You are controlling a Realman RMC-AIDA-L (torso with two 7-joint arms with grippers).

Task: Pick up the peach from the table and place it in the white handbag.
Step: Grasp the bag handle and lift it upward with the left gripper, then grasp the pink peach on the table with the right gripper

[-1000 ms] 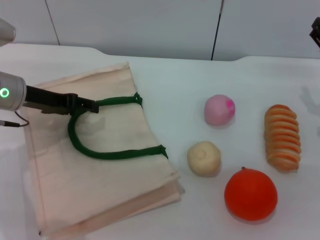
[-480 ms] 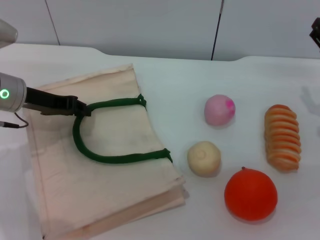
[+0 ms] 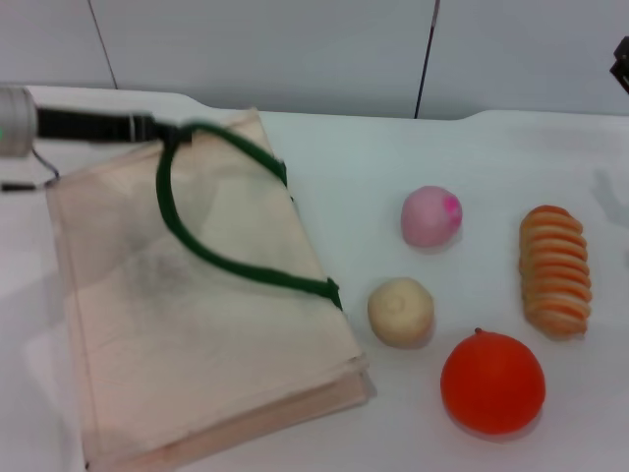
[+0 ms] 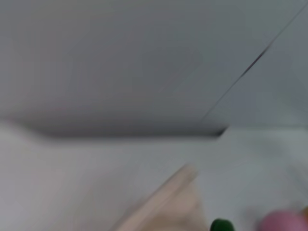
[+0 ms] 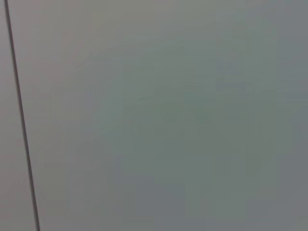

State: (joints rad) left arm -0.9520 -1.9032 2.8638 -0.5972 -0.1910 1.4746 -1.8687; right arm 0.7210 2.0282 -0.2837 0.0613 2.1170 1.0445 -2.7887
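Observation:
The peach (image 3: 430, 215), pale pink with a magenta spot, lies on the white table right of the white handbag (image 3: 197, 344). The handbag is a large cream cloth tote with dark green handles (image 3: 236, 264). My left gripper (image 3: 167, 130) is over the middle of the bag's far edge, shut on one green handle, and holds it raised so the top cloth layer is lifted. The left wrist view shows the bag's edge (image 4: 163, 202), a bit of handle (image 4: 222, 225) and the peach (image 4: 281, 222). Only a dark part of my right gripper (image 3: 621, 61) shows at the far right edge, well away from the peach.
A cream-yellow ball (image 3: 400, 311) lies just in front of the peach. A bigger orange-red fruit (image 3: 492, 383) sits at the front right. An orange-and-cream ridged item (image 3: 555, 267) lies right of the peach. A grey wall stands behind the table (image 3: 393, 147).
My left gripper has risen and moved toward the back with the green handle. The handle loop is stretched taller and the bag's top layer has lifted. The fruits have not moved.

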